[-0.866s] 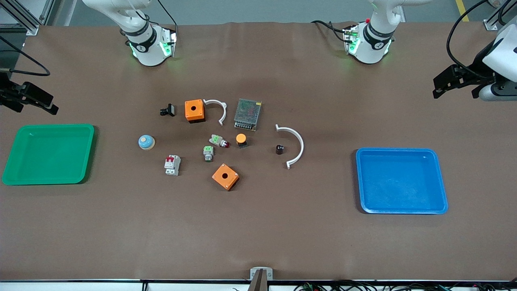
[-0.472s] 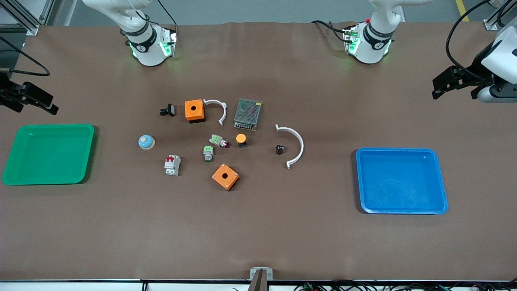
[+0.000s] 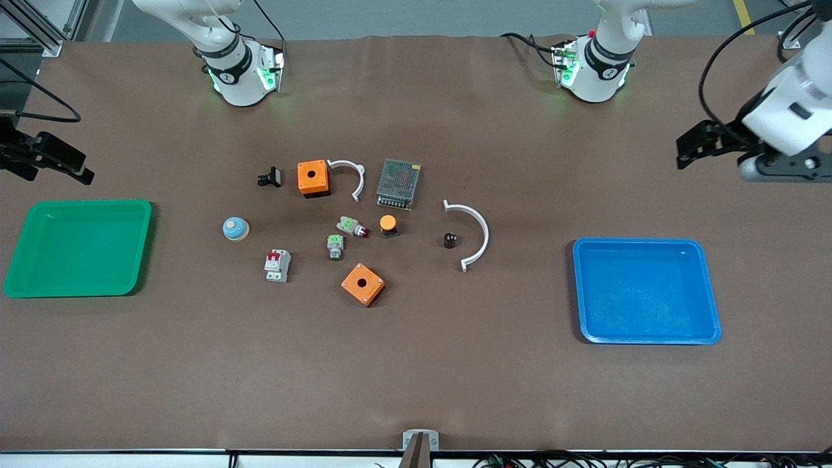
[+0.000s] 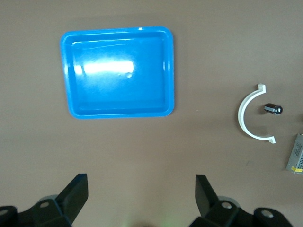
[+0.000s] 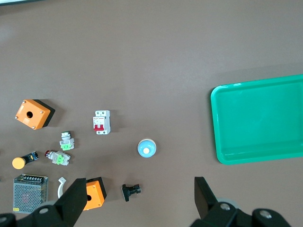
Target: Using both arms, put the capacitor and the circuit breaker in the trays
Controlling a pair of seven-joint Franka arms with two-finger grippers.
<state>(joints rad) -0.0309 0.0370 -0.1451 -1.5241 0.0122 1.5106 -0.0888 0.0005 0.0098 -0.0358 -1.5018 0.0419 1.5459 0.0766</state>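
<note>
Though barely begun, to judge by the layout: neither part lifted, neither tray filled, whole job left to do.

Starting at the right arm's end of the table (image 3: 416,377): right gripper (image 3: 65,168) up over bare table beside the green tray (image 3: 144,247), jaws spread wide and holding nothing. Green tray empty.

Next, toward the middle: circuit breaker (image 3: 277,265), red levers up, resting on the table apart from everything else, nearer the camera than the blue-domed part (image 3: 235,228) and beside a small green-topped part (image 3: 335,246). Well apart from the green tray, untouched.

Further along toward the left arm's end: capacitor (image 3: 450,240), apparently upright on its end, tucked inside the curve of the white arc (image 3: 480,231) without touching it. Also untouched, well apart from the blue tray (image 3: 580,292).

Blue tray empty as well.

Last, at the left arm's end: left gripper (image 3: 690,144) up over bare table, off the blue tray, jaws released and wide apart, nothing between them.

Left to do, as a judgement: reach, descend and close on each part, probably breaker for the right arm and capacitor for the left, then carry and release. Which tray for which part: cannot tell. Capacitor small and round, likely to tip if nudged; arc close enough to get in a finger's way.
</note>
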